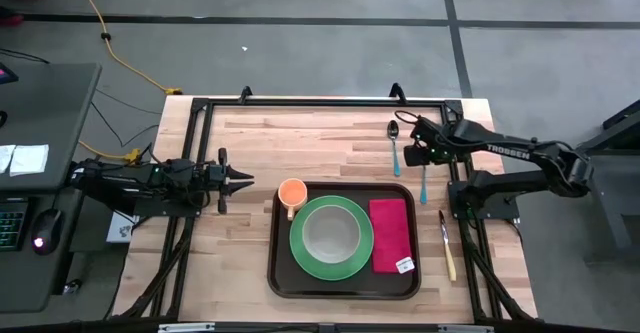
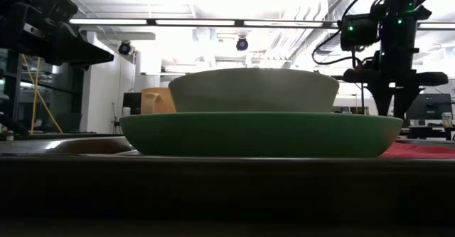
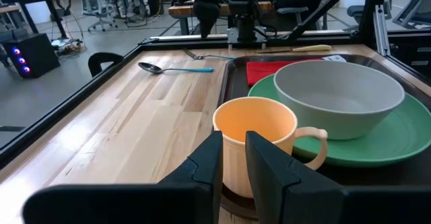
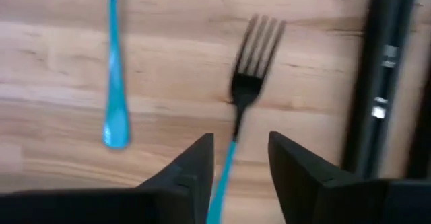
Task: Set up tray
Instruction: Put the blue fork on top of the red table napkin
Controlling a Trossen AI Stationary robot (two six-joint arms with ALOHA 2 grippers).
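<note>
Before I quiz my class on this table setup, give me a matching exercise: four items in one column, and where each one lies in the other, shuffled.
Items:
1. orange mug
2. red napkin
3. blue-handled spoon
4. grey bowl

Places:
A. on the green plate
B. on the bare wood, beyond the tray
C. on the tray, right of the plate
D. at the tray's far left corner

Pairs: 1-D, 2-C, 3-B, 4-A
</note>
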